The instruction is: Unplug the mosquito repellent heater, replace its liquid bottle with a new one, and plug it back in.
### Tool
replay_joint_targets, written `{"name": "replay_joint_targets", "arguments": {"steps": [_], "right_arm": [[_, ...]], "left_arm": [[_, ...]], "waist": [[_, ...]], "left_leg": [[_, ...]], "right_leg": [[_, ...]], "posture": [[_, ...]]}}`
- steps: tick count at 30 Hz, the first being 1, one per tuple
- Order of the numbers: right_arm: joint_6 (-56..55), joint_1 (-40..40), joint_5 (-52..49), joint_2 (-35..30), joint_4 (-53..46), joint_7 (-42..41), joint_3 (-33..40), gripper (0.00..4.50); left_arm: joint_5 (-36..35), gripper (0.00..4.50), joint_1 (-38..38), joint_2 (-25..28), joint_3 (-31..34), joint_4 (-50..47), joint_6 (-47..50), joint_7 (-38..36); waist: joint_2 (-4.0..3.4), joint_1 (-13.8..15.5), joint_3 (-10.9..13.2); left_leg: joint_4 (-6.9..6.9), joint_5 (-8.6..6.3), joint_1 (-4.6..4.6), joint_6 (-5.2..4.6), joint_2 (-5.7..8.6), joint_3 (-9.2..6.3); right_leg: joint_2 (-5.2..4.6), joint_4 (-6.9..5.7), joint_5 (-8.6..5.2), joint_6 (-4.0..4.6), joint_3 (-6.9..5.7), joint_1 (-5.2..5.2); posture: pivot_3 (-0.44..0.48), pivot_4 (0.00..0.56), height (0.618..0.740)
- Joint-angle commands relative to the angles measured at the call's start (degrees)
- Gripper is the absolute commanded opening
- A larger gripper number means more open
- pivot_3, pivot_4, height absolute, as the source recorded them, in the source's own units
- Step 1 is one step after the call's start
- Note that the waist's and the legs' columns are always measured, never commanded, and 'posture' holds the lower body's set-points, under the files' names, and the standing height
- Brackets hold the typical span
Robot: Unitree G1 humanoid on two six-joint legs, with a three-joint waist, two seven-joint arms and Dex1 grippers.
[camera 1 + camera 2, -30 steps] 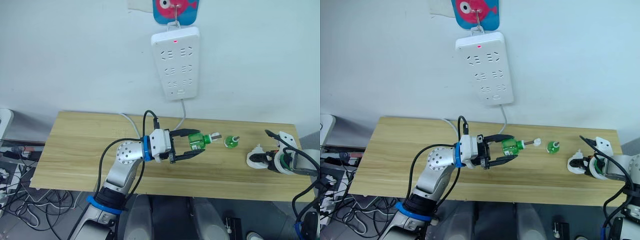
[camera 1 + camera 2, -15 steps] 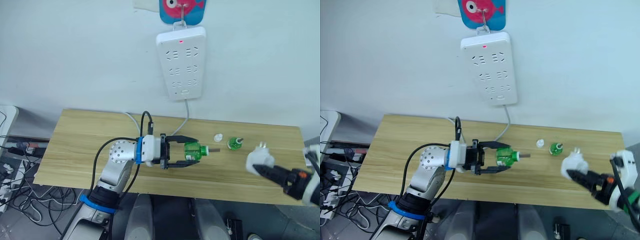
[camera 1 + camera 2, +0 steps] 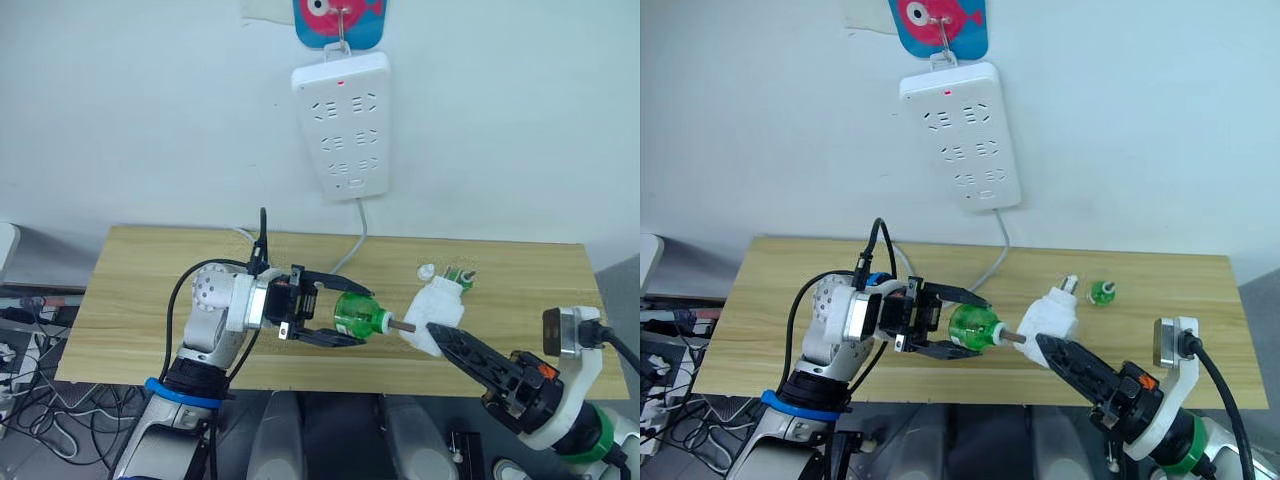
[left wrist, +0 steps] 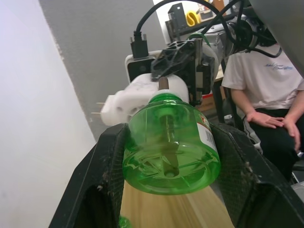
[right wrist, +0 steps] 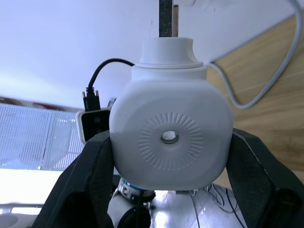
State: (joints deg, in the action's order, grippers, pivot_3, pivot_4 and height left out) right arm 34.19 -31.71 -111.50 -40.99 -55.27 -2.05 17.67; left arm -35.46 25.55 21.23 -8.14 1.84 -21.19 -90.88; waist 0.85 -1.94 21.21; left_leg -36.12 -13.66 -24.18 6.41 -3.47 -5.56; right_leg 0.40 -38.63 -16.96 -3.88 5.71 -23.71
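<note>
Looks like a robotics lab or test room set up as a mock home corner. Plain white wall (image 3: 150,100) with a white power strip (image 3: 343,125) hung from a fish-shaped hook plate (image 3: 340,20), above a bare wooden counter (image 3: 150,280). Tangled cables and power adapters (image 3: 20,350) on the floor beside it. In the left wrist view, a seated person in a white T-shirt (image 4: 266,95) near cabling and equipment (image 4: 190,16).

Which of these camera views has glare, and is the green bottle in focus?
Left wrist view: green bottle sharp, wall side washed out pale. Right wrist view: heater crisp, bright glare low behind it, background soft. Eye views: evenly lit, no glare.
</note>
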Motion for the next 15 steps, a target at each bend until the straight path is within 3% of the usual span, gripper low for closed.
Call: {"name": "replay_joint_targets", "arguments": {"steps": [1, 7, 15], "right_arm": [[-2.35, -2.35, -1.50, -3.43, -1.25, -5.01, 1.49, 2.98], [-2.17, -7.25, -1.50, -11.87, 0.52, -15.03, 5.93, 2.98], [-3.85, -8.00, -1.50, -17.18, 2.14, -19.12, 7.19, 2.98]], "left_arm": [[-1.77, 2.25, 0.20, 0.62, 1.83, -1.28, 0.57, -0.72], [-2.88, 2.25, -0.24, 2.82, 1.23, -1.06, -0.33, -1.62], [-0.98, 2.25, -1.21, 2.14, -0.96, -0.64, -2.49, -1.62]], "waist": [[0.01, 0.21, 0.00], [0.05, 0.36, -0.05], [0.07, 0.44, -0.07]], "left_leg": [[0.00, 0.01, 0.00, 0.01, 0.00, -0.01], [-0.02, 0.03, 0.03, 0.02, -0.01, -0.08], [-0.04, 0.03, 0.06, 0.00, 0.01, -0.13]], "right_leg": [[0.00, 0.00, 0.00, 0.00, 0.00, 0.00], [0.00, -0.07, 0.00, 0.00, -0.07, 0.04], [0.00, -0.11, 0.01, 0.01, -0.10, 0.09]], "posture": [[0.024, 0.349, 0.740], [0.033, 0.332, 0.740], [0.038, 0.336, 0.740]]}}
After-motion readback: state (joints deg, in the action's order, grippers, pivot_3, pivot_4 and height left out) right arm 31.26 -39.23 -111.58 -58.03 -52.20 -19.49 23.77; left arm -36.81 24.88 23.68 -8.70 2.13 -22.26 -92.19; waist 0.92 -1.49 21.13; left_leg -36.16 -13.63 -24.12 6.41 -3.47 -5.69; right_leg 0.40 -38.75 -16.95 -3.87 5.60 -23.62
